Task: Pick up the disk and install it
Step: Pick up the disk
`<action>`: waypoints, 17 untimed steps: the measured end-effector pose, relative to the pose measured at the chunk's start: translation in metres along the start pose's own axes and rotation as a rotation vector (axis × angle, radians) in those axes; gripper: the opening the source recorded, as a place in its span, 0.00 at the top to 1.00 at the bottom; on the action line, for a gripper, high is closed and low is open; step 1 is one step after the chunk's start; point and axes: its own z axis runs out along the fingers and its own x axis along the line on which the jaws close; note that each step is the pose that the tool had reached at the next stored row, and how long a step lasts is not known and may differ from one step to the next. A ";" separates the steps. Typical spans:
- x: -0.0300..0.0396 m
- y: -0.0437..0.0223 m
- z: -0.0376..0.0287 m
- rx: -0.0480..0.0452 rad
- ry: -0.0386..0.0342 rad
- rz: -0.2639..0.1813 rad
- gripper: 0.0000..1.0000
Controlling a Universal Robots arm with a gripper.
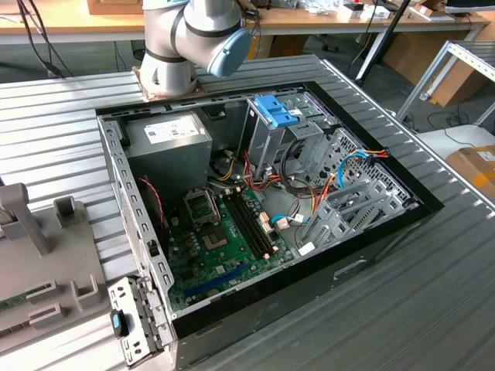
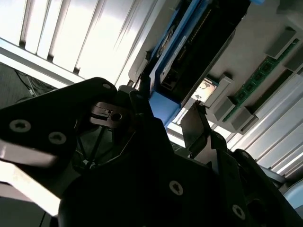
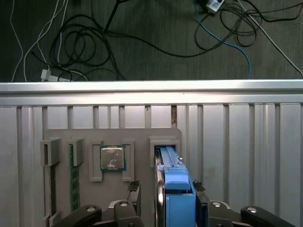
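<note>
Blue-framed disk (image 3: 171,176) is standing in a slot of the grey holder (image 3: 85,135), just beside the chip (image 3: 112,158). We're straddling it with the gripper (image 3: 165,189), jaws wide and not clamping yet, so pickup and install are both pending.

Claw (image 2: 170,93) spread astride disk (image 2: 177,56) w/ blue carrier, grey rack (image 2: 222,101), CPU chip (image 2: 204,91)

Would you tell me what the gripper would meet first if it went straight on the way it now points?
Most likely the disk: the gripper has its open fingers either side of it, where it stands on edge in a slot of the grey holder. How near it is I cannot judge.
</note>
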 end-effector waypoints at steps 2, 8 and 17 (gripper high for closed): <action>-0.0034 -0.0034 0.0003 0.0001 0.0065 0.000 0.46; -0.0037 0.0003 0.0002 0.0002 0.0070 0.001 0.46; -0.0037 -0.0003 0.0002 0.0001 0.0071 0.001 0.46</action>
